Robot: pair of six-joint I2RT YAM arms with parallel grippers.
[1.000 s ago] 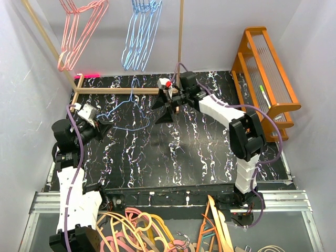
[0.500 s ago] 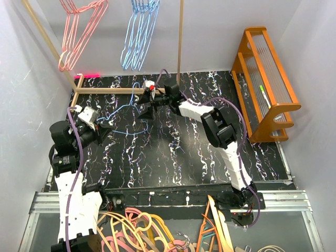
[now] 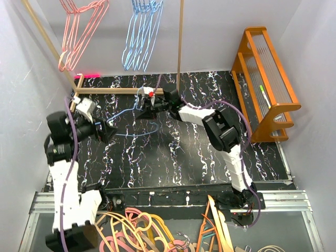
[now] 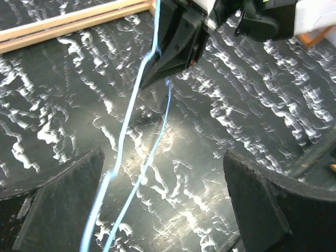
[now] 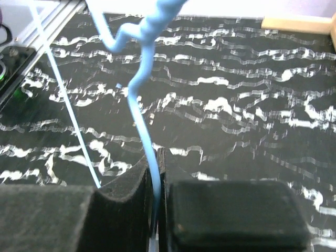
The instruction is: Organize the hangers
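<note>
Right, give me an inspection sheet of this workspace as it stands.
surface: black marbled table.
job's things: pink hangers and blue hangers hang at the back; one blue hanger spans between the arms.
clutter: thick hangers heaped at the near edge; orange rack on the right.
jaws: left jaws open, with the wire passing between them unclamped; right jaws shut on the blue hanger.
cables: purple cables run along both arms; no snag seen.
surroundings: white walls; wooden frame at the back.
</note>
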